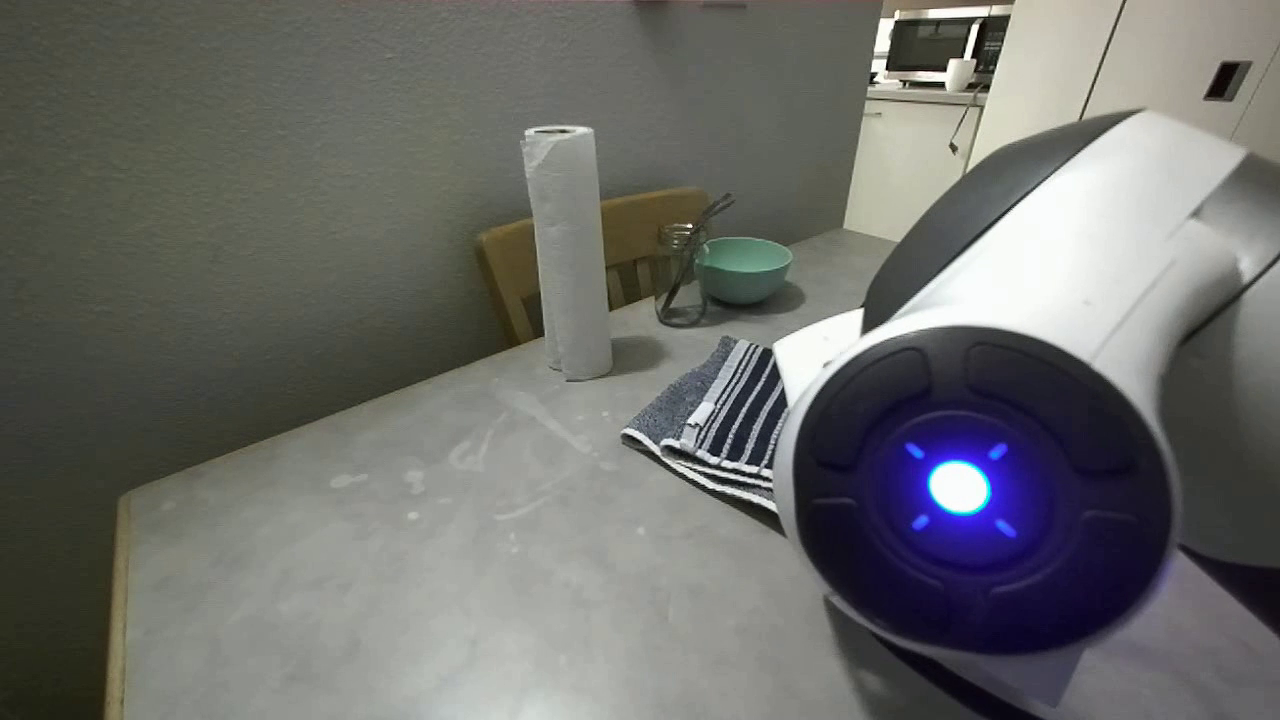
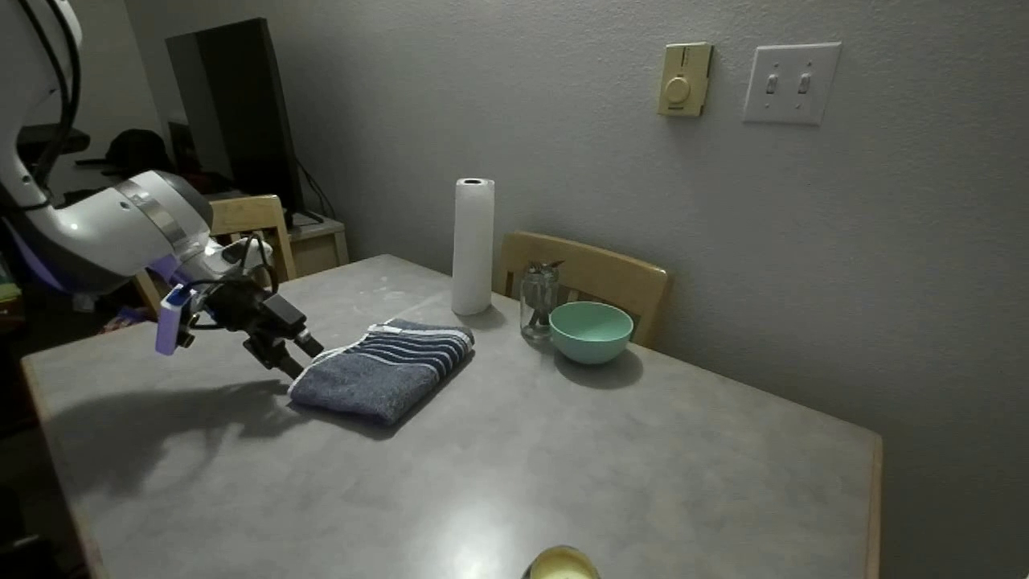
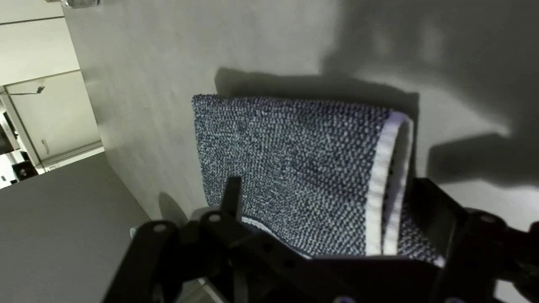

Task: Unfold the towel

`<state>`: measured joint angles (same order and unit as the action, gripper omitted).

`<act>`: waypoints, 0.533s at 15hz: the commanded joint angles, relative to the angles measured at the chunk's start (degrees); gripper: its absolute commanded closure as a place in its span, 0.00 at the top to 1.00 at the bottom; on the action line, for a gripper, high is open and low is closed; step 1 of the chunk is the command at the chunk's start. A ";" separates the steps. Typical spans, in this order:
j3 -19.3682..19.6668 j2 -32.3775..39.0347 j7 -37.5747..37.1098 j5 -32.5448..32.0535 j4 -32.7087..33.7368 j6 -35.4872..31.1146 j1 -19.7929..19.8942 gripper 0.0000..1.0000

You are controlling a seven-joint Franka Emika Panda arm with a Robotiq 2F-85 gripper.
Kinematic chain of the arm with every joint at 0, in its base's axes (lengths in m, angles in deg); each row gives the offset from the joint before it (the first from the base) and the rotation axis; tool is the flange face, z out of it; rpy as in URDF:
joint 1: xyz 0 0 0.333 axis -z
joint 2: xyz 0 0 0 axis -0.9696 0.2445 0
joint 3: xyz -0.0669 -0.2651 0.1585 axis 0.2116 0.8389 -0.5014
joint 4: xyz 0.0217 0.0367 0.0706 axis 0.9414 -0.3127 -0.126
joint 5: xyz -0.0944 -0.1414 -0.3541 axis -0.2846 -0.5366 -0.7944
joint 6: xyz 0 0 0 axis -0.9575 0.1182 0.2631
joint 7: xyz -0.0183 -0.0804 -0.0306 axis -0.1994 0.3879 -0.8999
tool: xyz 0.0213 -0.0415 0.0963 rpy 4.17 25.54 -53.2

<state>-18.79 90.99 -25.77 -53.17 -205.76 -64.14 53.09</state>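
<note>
The towel lies folded on the table in both exterior views, dark grey-blue point(image 2: 362, 384) with a striped part point(image 1: 745, 405) and white edging. My gripper point(image 2: 308, 360) is low at its white-edged side, tilted down toward it. From the wrist view, the gripper point(image 3: 328, 183) stands wide open across the towel point(image 3: 286, 155). One finger point(image 3: 232, 195) shows over the grey cloth; the opposite finger point(image 3: 433, 210) is just outside the doubled white edge. Whether either touches the cloth, I cannot tell. The arm hides part of the towel and the whole gripper in an exterior view.
Behind the towel stand a white paper roll point(image 2: 473, 249), a glass jar point(image 2: 537, 310) holding utensils and a green bowl point(image 2: 591, 331). A wooden chair point(image 1: 650, 222) and the wall lie beyond the table's edge. A yellowish round item point(image 2: 563, 564) shows at the near edge.
</note>
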 commanded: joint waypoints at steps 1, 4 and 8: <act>-0.98 -0.18 0.19 1.40 -0.61 -2.39 2.40 1.00; -0.65 -0.29 0.13 1.74 -1.00 -2.95 3.04 1.00; -0.49 -0.06 0.26 2.11 -1.21 -4.58 4.47 1.00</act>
<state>-18.96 90.99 -25.78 -52.20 -206.14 -66.38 55.89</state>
